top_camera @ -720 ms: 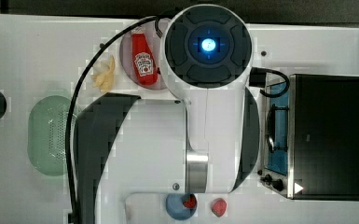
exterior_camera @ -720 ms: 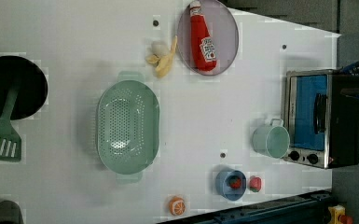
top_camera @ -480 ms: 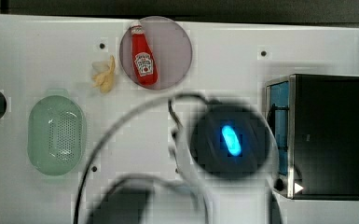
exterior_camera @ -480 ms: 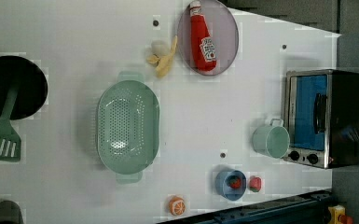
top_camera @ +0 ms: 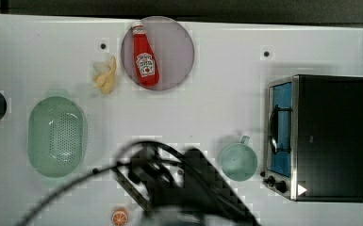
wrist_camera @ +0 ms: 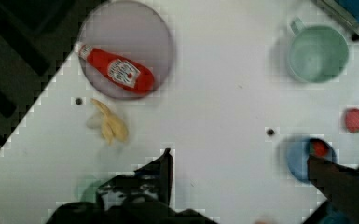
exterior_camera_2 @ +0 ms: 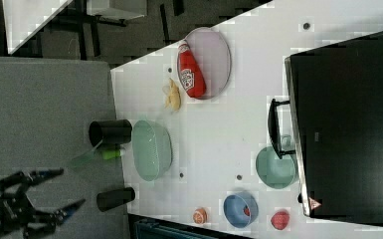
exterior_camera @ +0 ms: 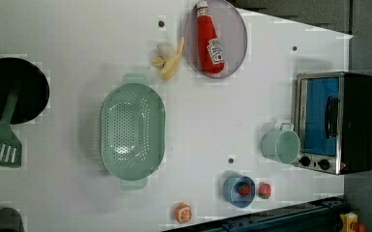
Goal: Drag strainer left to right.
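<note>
Top view: the mint strainer lies at the white surface's left end, a red ketchup bottle, label too small to read, on the grey-purple plate. Left view: the strainer sits between banana and orange. Wrist view: the gripper spreads wide, empty, above the surface.

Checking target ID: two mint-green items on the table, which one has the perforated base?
The strainer, the big oval one beside the banana peel. The mug by the toaster oven is smaller, round, handled, solid-bottomed.
</note>
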